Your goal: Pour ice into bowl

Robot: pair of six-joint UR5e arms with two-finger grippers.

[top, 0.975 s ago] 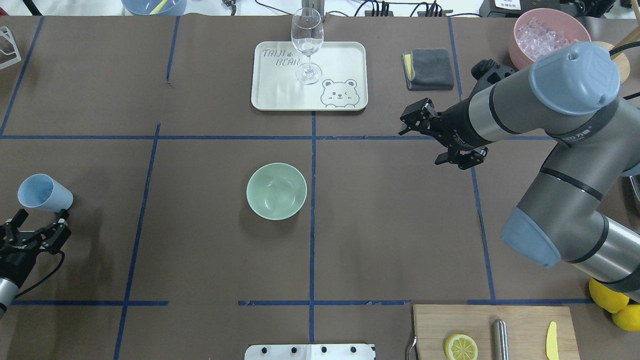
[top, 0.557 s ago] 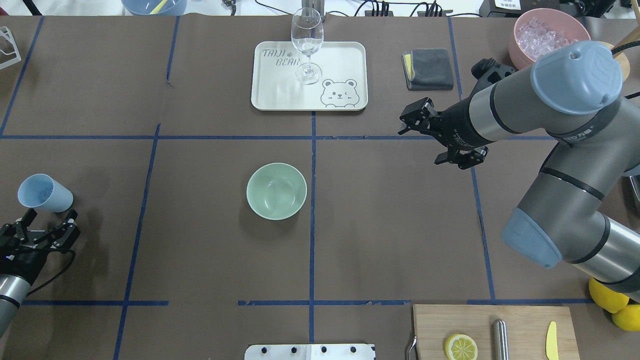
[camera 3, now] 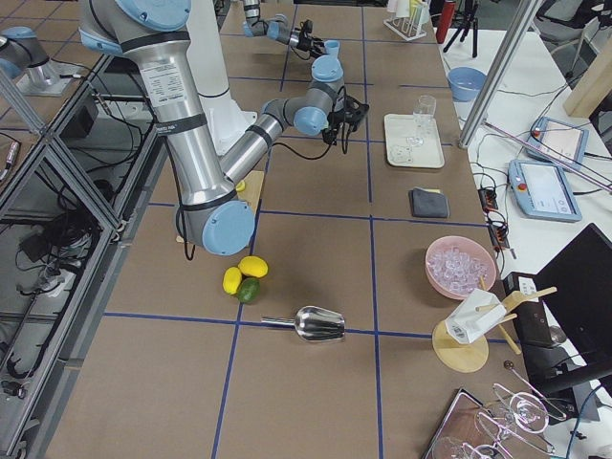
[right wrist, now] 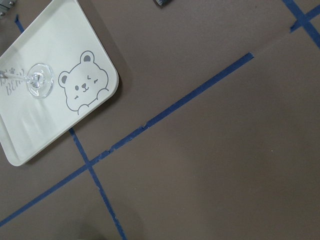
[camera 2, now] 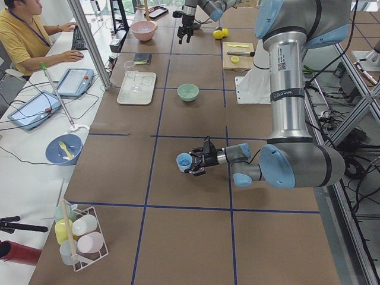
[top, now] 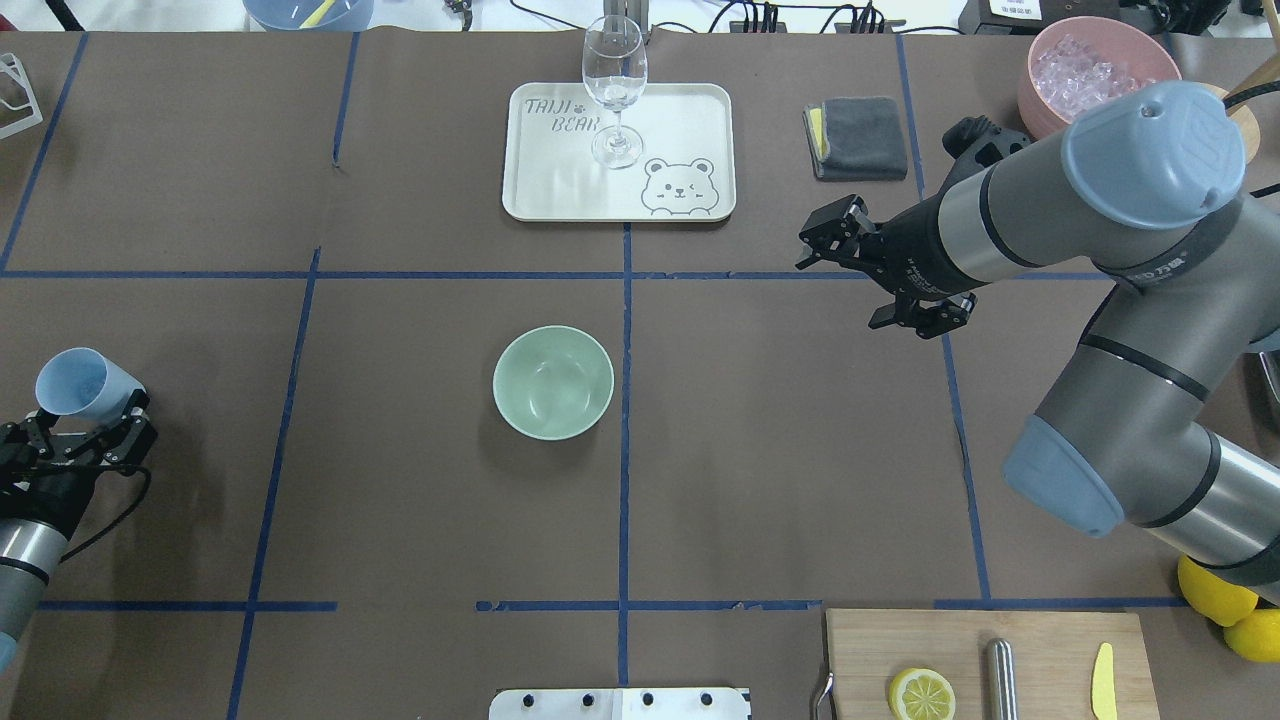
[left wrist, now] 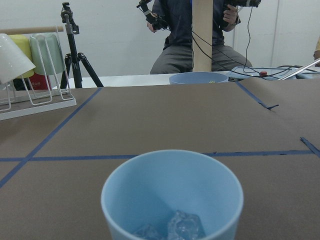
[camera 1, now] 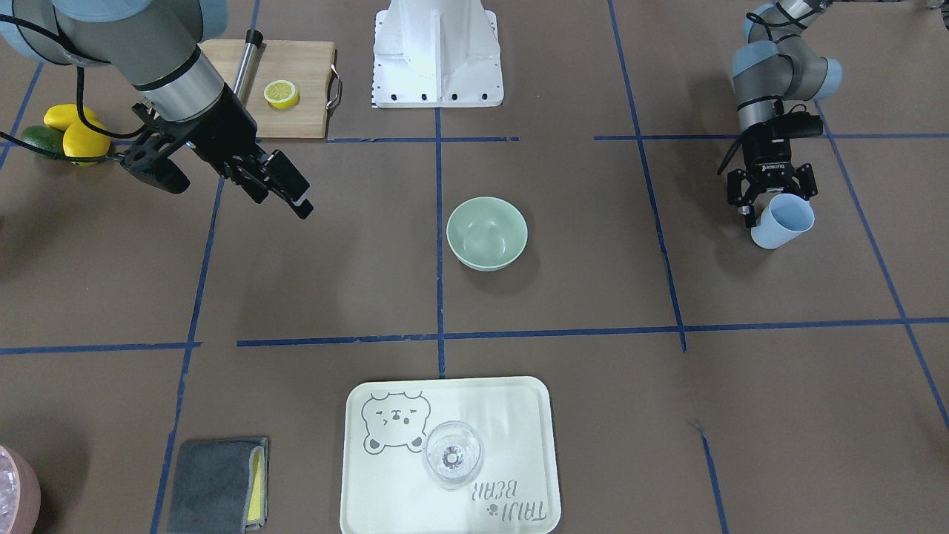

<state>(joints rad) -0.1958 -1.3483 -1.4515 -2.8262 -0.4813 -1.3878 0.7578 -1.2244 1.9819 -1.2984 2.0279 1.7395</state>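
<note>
The left arm lies low along the tabletop [top: 400, 500], its end effector [top: 88, 414] spread either side of the blue cup [top: 78, 380] — ice [left wrist: 182, 226] inside. The bowl [top: 553, 382] sits well apart at centre — the right end effector [top: 838, 292] hovers, fingers apart.

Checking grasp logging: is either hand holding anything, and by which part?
Nothing is held. The left hand is open, straddling the blue cup low down; the right hand hangs open and empty.

Overhead and front-facing cameras look down from opposite sides, sharing the bowl [top: 553, 382].
</note>
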